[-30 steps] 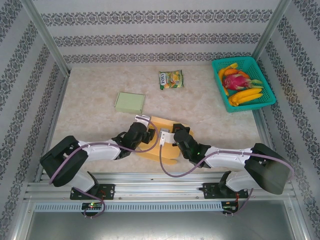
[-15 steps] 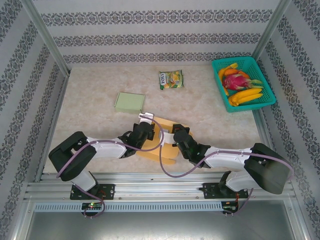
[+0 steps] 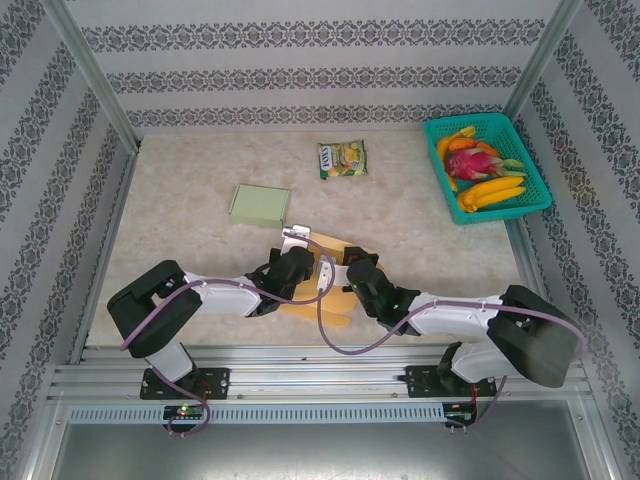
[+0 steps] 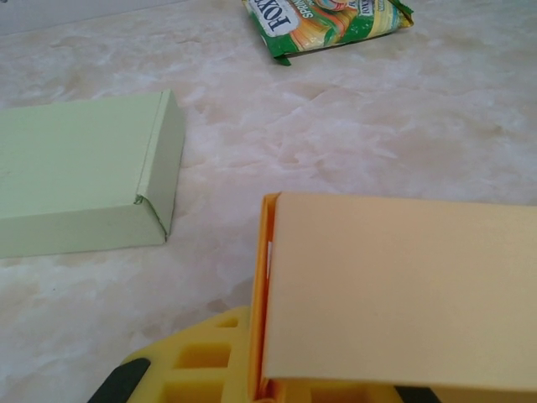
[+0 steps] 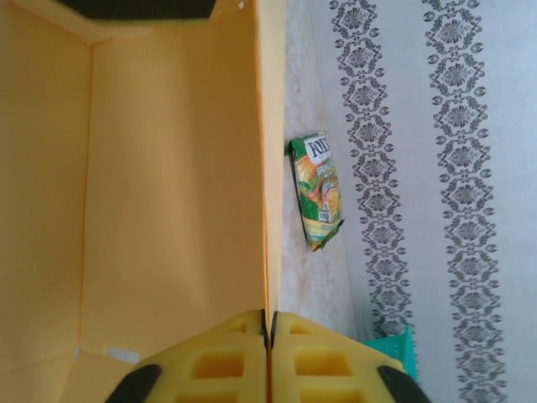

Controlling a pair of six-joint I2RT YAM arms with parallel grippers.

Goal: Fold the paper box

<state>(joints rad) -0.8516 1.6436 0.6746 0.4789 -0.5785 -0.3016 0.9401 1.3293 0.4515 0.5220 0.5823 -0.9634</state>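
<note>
holding the orange paper box (image 3: 322, 308) from both sides, the two arms meet near the front middle of the worktop (image 3: 190, 260). the left fingers (image 4: 231, 374) are squeezed narrow on one thin flap of the box, and that flap stands up right in front of the left wrist camera. the right fingers (image 5: 252, 353) are pinched together on the edge of a side wall, with just the card between them. the right wrist camera seems to look into the box, at flat panels with fold lines between them.

the box looks like thin card, so i think it is very light. it should stay flat across each panel and bend easily along the fold lines. a hard squeeze could dent it, and a sharp pull could tear a corner. the worktop looks smooth, so the box may slide if only one side is pushed. the best places to hold look like the flap edges, close to a fold line, with one side kept steady while the other side turns.

a pale green flat box (image 3: 259, 204) lies near, a bit further back on the left. a green sweets packet (image 3: 342, 159) lies further back. a teal basket (image 3: 505, 208) of fruit sits well apart at the back right.
</note>
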